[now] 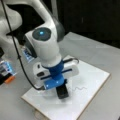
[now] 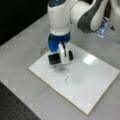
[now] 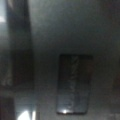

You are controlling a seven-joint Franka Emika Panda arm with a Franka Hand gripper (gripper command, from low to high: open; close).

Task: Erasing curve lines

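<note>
Presently, we found the gripper (image 1: 61, 87) low over the white board (image 1: 95, 82), carrying a small black eraser block (image 1: 62, 92) at its tip; in a front view the same gripper (image 2: 61, 56) had the block (image 2: 55, 59) held crosswise beneath the blue mount. We judged the jaws closed on the block, though the fingers themselves were hidden by the arm's body. The wrist view showed only a dark rectangle, which we took for the eraser block (image 3: 73, 86); nothing else there could be read.

Regarding progress, we recorded 1 wavy pen mark, the curve lines (image 1: 79, 88), intact on the board. In a front view the curve lines (image 2: 66, 78) ran unbroken from just below the block toward that view's bottom. We saw no smear or gap in the stroke, so we judged the erasing not yet done and the whole mark left to clear.

The mark lay just beside the block, toward a front view's right, with its near end close to the block's edge. Whether the block touched the board we could not tell. The board sat on a grey table (image 2: 22, 45).
</note>
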